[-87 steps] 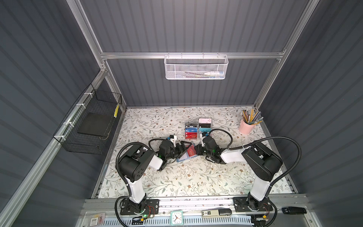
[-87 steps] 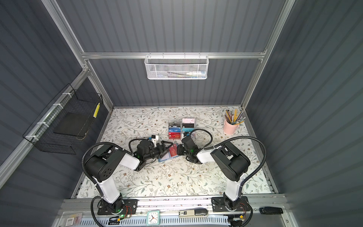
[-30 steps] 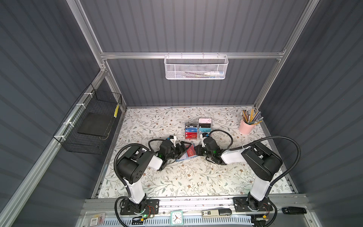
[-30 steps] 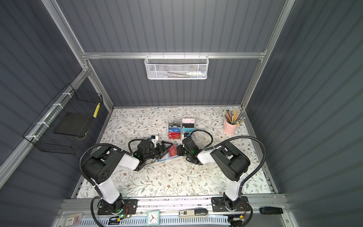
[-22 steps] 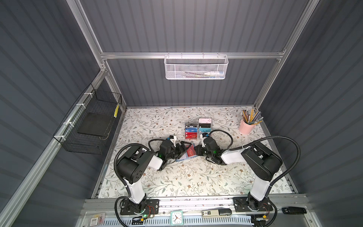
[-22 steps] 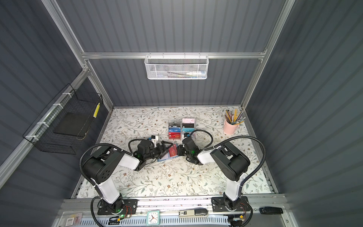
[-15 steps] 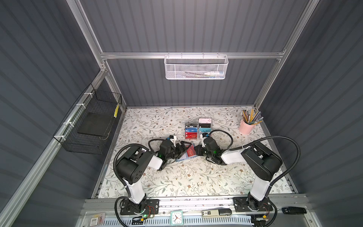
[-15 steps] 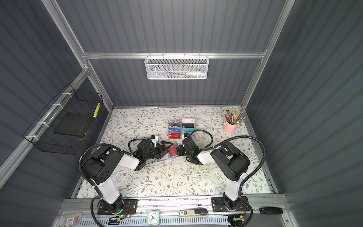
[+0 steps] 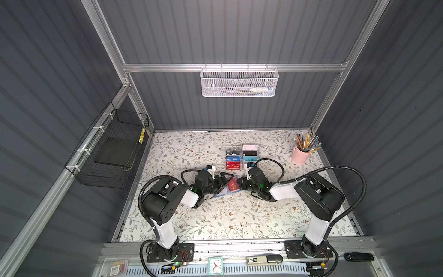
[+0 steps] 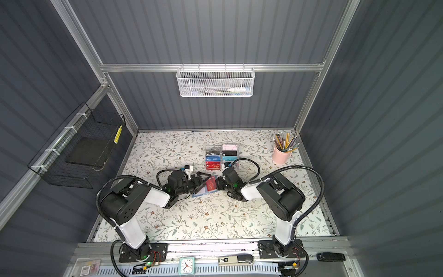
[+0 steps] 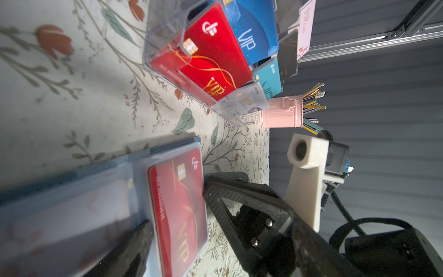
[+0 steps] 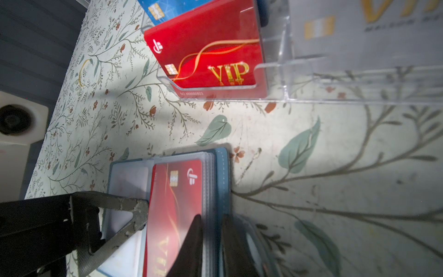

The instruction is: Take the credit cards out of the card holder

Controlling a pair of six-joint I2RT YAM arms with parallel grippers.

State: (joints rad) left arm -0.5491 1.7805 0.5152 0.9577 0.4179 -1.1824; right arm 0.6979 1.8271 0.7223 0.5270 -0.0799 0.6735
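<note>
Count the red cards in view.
2. One red card sits in a sleeve of the open card holder; a second red card stands in the clear rack's front tier. Others may hide behind sleeves.

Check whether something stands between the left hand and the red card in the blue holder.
Nothing separate. The open left hand has one fingertip at the red card's edge; only a clear sleeve of the card holder seems to cover it.

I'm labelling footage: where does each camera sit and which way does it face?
Top views: high at the front, looking down on the table; left arm and right arm show.
Left wrist: low, facing the card holder and clear rack; left tool shows.
Right wrist: low, facing back at the card holder; right tool grips it.
All share its red card.
</note>
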